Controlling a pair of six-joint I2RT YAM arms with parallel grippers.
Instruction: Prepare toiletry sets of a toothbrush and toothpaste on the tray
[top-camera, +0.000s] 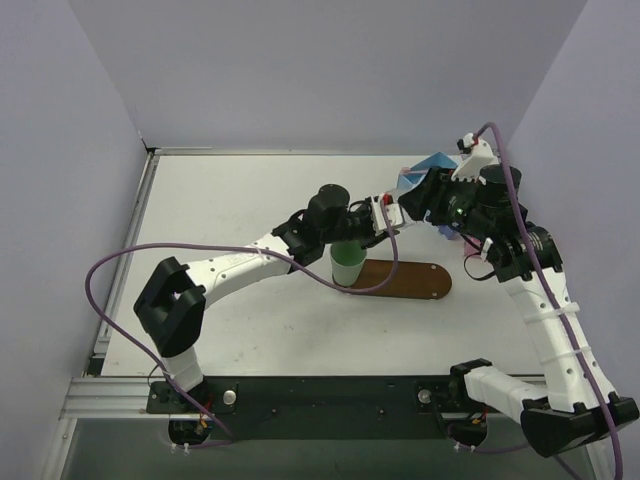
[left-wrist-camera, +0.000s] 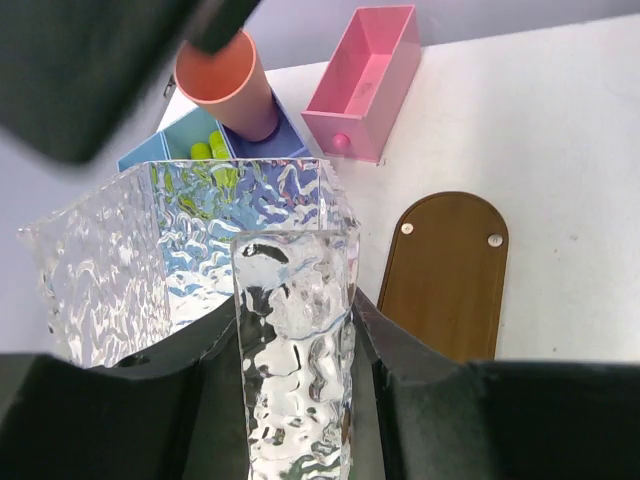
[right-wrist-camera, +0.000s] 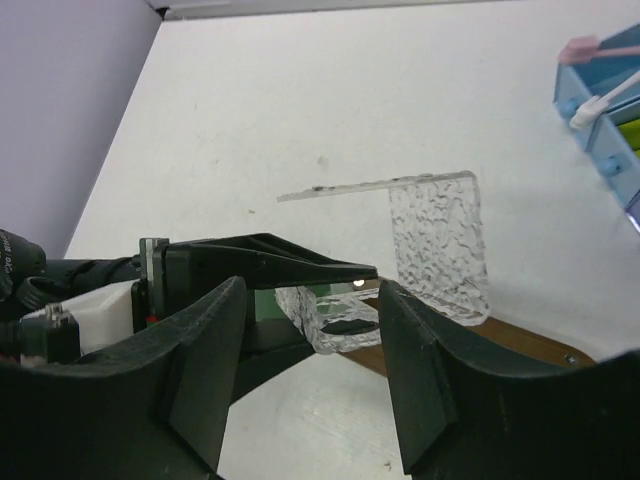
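Top external view had both arms stretched toward the centre-right of the table (top-camera: 230, 200), their wrists nearly meeting above the tray (top-camera: 410, 282). From where I stood, the mint-green cup (top-camera: 348, 266) sat at the left end of that dark oval board.

The left claw (left-wrist-camera: 295, 320) was clenched on a clear, ripple-textured plastic holder (left-wrist-camera: 150, 250), its black fingers (left-wrist-camera: 385, 340) pressed on either side of one narrow wall. The holder hung above the table just beside the rounded end of the tray.

The right claw (right-wrist-camera: 310, 287) was spread wide with nothing between its fingers, pointing at the left claw and its load.

The toothpaste tubes (left-wrist-camera: 215, 150) stood in a compartment of the blue bin (left-wrist-camera: 160, 140), next to a salmon cup (left-wrist-camera: 225, 80) in the neighbouring slot. A whitish toothbrush (right-wrist-camera: 605, 98) poked out over the bin's edge. A pink box (left-wrist-camera: 365, 85) lay just beside the bin.
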